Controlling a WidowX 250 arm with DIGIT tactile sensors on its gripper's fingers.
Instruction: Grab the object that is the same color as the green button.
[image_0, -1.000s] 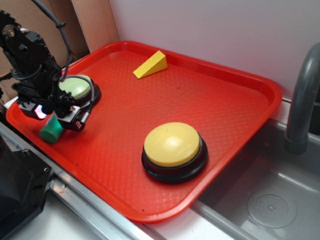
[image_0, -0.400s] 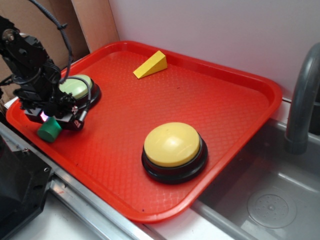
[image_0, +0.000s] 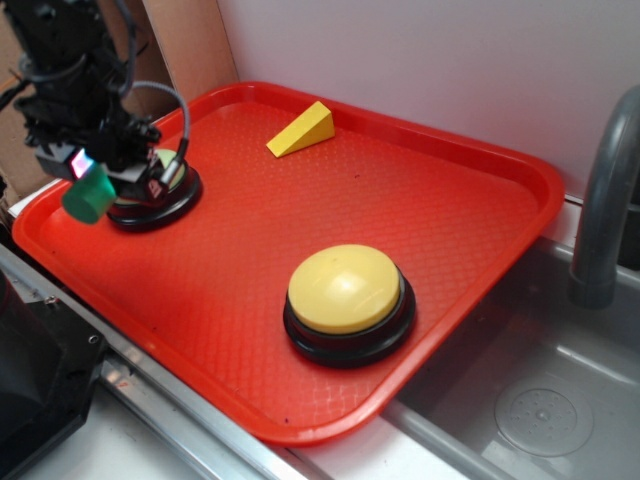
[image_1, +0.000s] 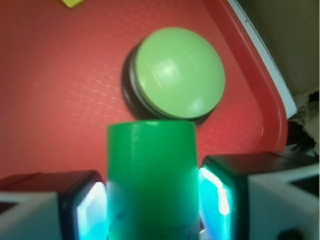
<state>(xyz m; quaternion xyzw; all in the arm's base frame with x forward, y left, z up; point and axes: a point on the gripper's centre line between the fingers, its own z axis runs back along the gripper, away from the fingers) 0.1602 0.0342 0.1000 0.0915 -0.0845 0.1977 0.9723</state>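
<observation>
One green cylinder is clamped betw. the two pads of the gripper, held in the air above the left end of the red tray, just by the green button; wrist view shows both pads pressed flat vs. its sides, the button below and beyond it. Risks, as I judge: block is smooth & round, so it could rotate or slide out if the squeeze eases; a drop from here would prob. land on the button dome or tray rim & roll off; the cable near the wrist could snag on the button. Surface: textured plastic tray, raised lip, also carrying a yellow button & yellow wedge, both well apart from the gripper; grey sink w/ faucet to the right, white wall behind, cardboard at far left.
</observation>
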